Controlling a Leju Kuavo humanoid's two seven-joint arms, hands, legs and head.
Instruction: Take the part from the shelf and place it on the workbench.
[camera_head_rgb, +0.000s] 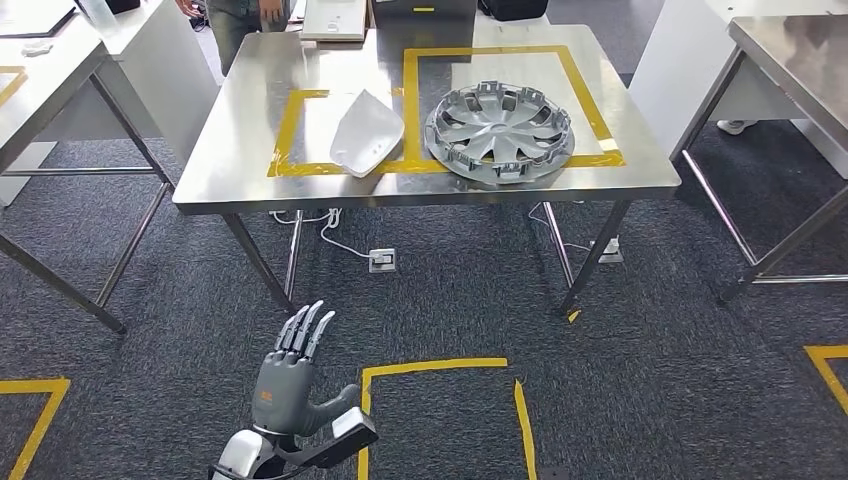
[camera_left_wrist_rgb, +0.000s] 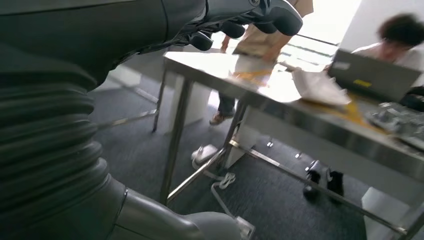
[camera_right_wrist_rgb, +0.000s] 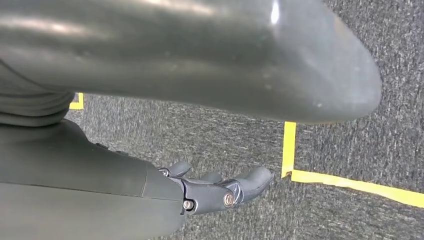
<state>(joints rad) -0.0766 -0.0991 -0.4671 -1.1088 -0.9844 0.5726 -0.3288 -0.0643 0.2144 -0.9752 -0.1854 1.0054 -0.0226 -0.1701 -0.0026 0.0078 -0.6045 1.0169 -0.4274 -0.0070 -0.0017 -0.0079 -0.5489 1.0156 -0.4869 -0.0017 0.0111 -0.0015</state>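
Hubcap (camera_head_rgb: 500, 131) well beyond robot hand (camera_head_rgb: 292, 385)

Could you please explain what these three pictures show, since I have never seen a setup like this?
This is a humanoid robot with two arms, each ending in a hand. The wide picture is from its head, looking down at a steel workbench marked with yellow tape. On it lie a silver wheel cover and, to its left, a pale plastic part. The left hand is raised below the bench, fingers spread, holding nothing. The other two pictures come from cameras at the wrists. The left one sees the bench from the side, with people behind it. The right one looks down at carpet, where the right hand hangs empty.
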